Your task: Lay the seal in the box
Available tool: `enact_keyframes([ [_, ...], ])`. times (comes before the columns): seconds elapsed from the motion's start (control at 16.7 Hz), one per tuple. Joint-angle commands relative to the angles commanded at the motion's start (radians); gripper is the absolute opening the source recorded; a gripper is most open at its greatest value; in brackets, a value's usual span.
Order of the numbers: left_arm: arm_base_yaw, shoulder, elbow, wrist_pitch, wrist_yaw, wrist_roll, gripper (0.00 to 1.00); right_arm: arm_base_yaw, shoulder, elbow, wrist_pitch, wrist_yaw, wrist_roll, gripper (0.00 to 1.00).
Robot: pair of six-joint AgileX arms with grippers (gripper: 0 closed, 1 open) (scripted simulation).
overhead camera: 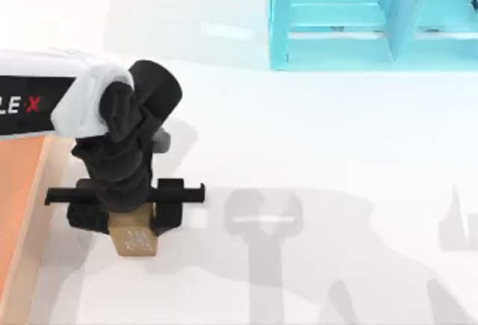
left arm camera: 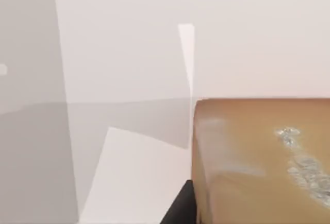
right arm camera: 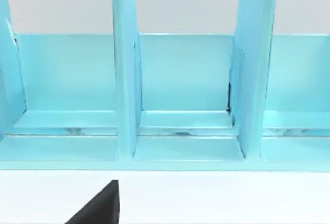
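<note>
**Beside the box, seal in the left jaws**

At the left of the desk (overhead camera: 314, 161), the left gripper (overhead camera: 133, 224) points down with its jaws pinching the seal (overhead camera: 134, 237). The block's tan end, with the white carved marks, pokes out below the black fingers in the top view. The left wrist view shows the same block (left arm camera: 260, 157) close up, marks on its face, with bare desk behind it.

The box (overhead camera: 22, 190) lies at the far left edge of the top view, its orange floor and pale rim partly under the arm. The seal sits just to the right of that rim, apart from it and not yet over the floor. So the coming move turns on one thing: the box lies to the left of the held seal, and the block has to cross the rim that way before the jaws let go. Whether the seal touches the desk or hangs above it, I cannot tell.

The left arm is plainly the nearer one and is doing the work. The right arm is parked facing the turquoise shelf (right arm camera: 180, 95) at the back of the desk; the state of its jaws cannot be told.
</note>
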Motion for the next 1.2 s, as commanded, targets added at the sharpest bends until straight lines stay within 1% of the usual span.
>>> enact_keyframes([
  [0.06,0.0,0.0,0.0,0.0,0.0,0.0,0.0,0.0,0.0,0.0,0.0,0.0,0.0,1.0],
  [0.66,-0.001,-0.006,0.016,-0.016,0.0,0.0,0.0,0.0,0.0,0.0,0.0,0.0,0.0,1.0],
  [0.78,-0.003,-0.021,0.06,-0.074,0.0,-0.002,0.0,0.0,0.0,0.0,0.0,0.0,0.0,1.0],
  [1.08,-0.004,-0.086,0.21,-0.313,0.0,-0.005,0.0,0.0,0.0,0.0,0.0,0.0,0.0,1.0],
  [1.2,-0.004,-0.111,0.258,-0.374,0.0,-0.005,0.0,0.0,0.0,0.0,0.0,0.0,0.0,1.0],
])
